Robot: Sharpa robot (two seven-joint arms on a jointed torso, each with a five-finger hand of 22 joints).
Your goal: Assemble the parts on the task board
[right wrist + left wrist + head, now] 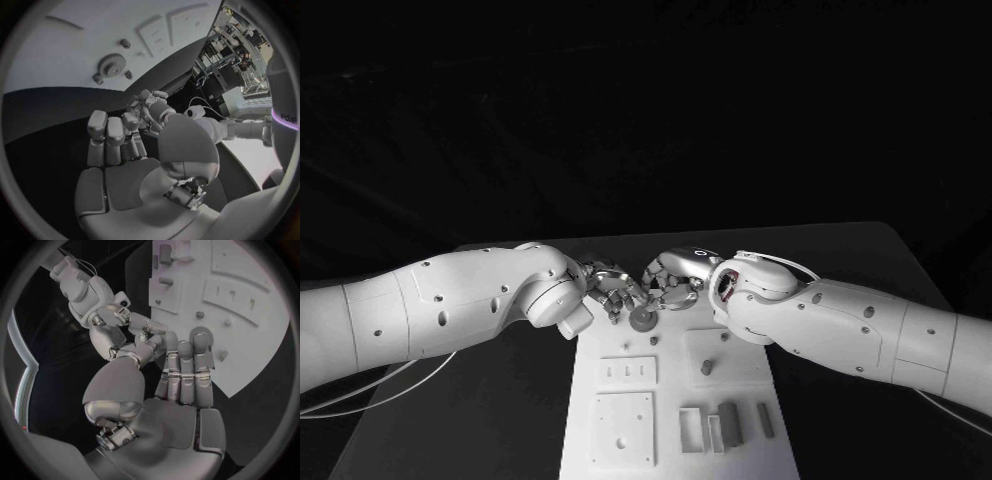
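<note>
Arms are converging from both sides over the far end of the task board (678, 400), which is lying lengthwise on the black table (877, 260). Dark tabletop is stretching open beyond and beside both hands. The left hand (610, 285) and right hand (678, 280) are meeting fingertip to fingertip over the board's far end; whether either is pinching anything, I cannot tell. A grey gear (111, 64) is sitting on the board right under the fingers. Nearer the robot from the hands, grey upright blocks (728, 418) are standing beside recessed white plates (623, 428).
</note>
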